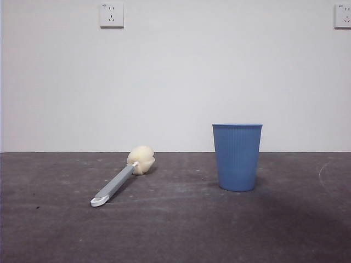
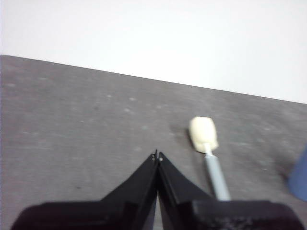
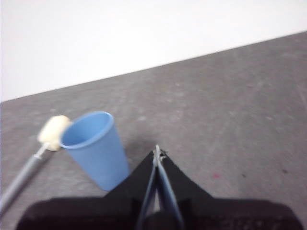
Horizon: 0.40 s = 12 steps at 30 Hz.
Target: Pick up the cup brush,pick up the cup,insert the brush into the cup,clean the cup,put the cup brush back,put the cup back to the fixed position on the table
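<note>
The left tool [image 2: 157, 155] hangs above the counter [image 2: 72, 124] with its two black jaws pressed tip to tip, clenched on nothing. Its wrist view shows the cup brush [image 2: 207, 152] just beyond and to one side of the tips, cream sponge head away from the camera and grey handle running back toward the tool body; a sliver of the blue cup [image 2: 300, 178] shows at the picture's edge.

The right tool [image 3: 157, 152] is likewise clenched on nothing, jaws meeting in a thin line, held over bare counter [image 3: 230, 120]. The cup [image 3: 94, 146] stands near it, upright and open-mouthed, with the brush's sponge head [image 3: 53, 132] just behind the rim.

In the front view neither arm appears. The cup [image 1: 237, 156] stands upright on the counter [image 1: 175, 230] at about 3 o'clock from the picture's centre, rim up. The cup brush [image 1: 123, 175] lies flat at about 8 o'clock from centre, well apart from the cup, its sponge head toward the back wall and its white looped end nearest the camera, the handle slanting toward 7 o'clock. Two wall sockets [image 1: 111, 15] sit high on the pale wall.
</note>
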Motion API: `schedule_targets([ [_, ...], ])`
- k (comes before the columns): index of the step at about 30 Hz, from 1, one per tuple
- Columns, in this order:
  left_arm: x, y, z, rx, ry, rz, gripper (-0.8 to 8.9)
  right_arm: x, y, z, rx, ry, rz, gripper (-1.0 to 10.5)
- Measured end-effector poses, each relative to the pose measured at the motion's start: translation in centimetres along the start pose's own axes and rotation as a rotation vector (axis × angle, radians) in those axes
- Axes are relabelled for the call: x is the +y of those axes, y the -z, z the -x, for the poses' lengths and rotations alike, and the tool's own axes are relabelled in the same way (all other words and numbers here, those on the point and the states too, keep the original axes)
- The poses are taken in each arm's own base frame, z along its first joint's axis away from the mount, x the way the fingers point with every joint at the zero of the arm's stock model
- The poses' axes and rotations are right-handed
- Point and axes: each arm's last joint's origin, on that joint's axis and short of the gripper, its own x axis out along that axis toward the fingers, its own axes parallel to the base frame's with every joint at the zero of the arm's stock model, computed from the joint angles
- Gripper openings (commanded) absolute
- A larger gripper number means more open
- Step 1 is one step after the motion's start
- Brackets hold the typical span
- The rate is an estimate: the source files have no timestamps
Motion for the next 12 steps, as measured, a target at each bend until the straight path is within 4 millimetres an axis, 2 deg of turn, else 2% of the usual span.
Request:
schedule_targets([
  [6,-1.3,-3.7,1.4,0.059,0.085,0.018,-0.07,1.1,-3.4,-0.1,0.109,-0.090,-0.025,-0.1],
  [12,-2.3,-6.5,1.9,0.212,0.149,0.019,-0.07,2.4,-6.9,-0.2,0.290,-0.226,-0.019,-0.1],
])
